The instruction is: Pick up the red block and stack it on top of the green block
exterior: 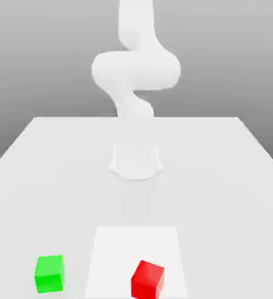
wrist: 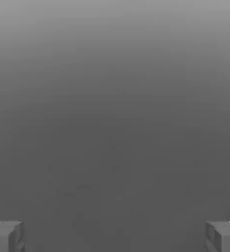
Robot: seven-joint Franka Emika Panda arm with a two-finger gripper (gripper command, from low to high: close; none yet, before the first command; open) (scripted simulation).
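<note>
Grey backdrop rises behind a white table that fills the lower part of the exterior view. On the far half of the table stands the white arm; its top is cut off by the frame edge, and its pale base blends into the surface. A brighter white square patch lies near. The green block rests left of the patch, faces nearly square to the camera. The red block rests on the patch's right part, turned corner-forward, well apart from the green block. Both are cubes with no long axis. In the hand view, the gripper stands wide apart and empty, fingertips partly cut off.
</note>
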